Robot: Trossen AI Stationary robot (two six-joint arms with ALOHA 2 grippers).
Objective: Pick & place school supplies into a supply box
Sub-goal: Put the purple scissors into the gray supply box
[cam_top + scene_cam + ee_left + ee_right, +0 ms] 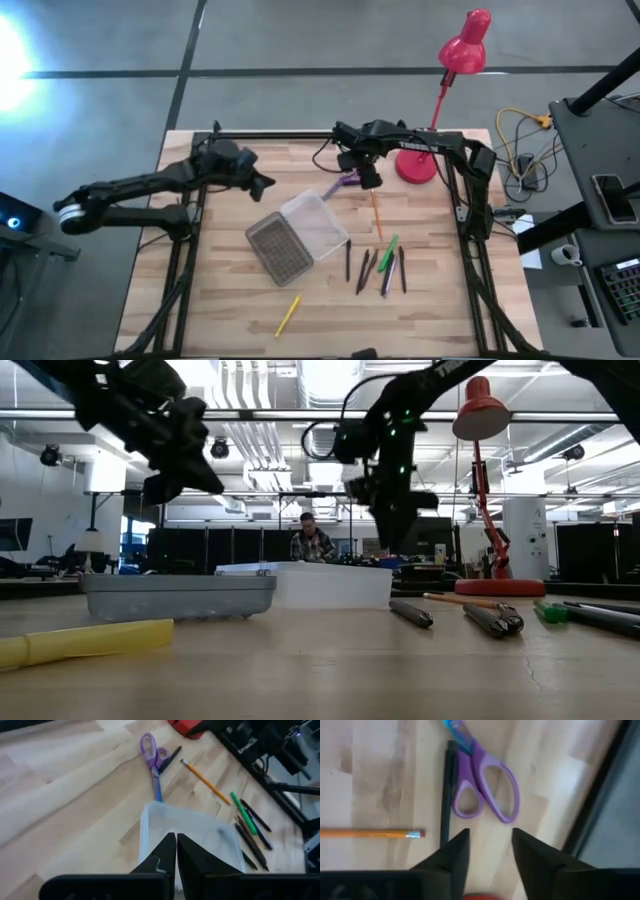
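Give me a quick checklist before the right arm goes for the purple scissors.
1. Right tool open: ok, fingers apart.
2. Right tool lined up over the small purple-handled scissors: ok, handles just ahead of the fingers.
3. Scissors free of neighbours: not ok, a thin black pen lies against the handle.
4. Clear plastic supply box open: ok, ribbed grey half folded out flat.
5. Left tool out of the way: ok, shut, hovering by the box.

A pale wooden counter [230, 310] is carrying an open clear box [297, 237]. Just behind the box, purple scissors [343, 183] are lying; beside it, an orange pencil [377, 214] and clustered dark and green pens [380, 266]; nearer, a yellow pen [288, 314]. A red lamp [417, 165] is standing behind.
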